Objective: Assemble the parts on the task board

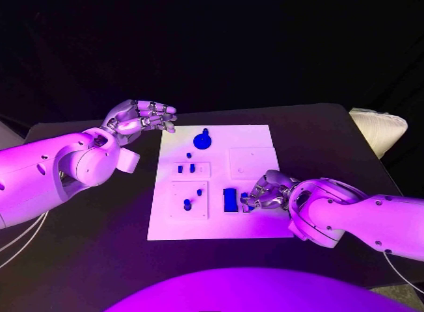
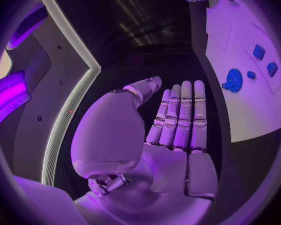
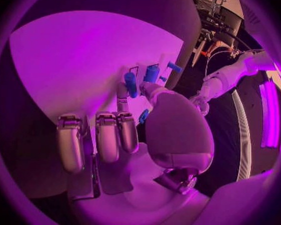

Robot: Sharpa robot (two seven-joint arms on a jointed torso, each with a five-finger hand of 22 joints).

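Right hand [image 1: 266, 191] at board's [image 1: 254, 140] five o'clock, fingers curled beside tall blue piece [image 1: 230, 199]; grip unclear. Left hand [image 1: 137, 117] at ten o'clock, fingers together, empty. Advice: seat piece squarely, press gently.

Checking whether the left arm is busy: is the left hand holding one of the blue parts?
No, in the left wrist view the left hand lies flat with straight fingers and nothing in it, beside the task board.

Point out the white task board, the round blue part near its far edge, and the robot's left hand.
white task board [image 1: 251, 140]: head view, bare surface at far right.
round blue part [image 1: 203, 140]: head view, disc centre.
left hand [image 1: 140, 117]: head view, middle of hand.
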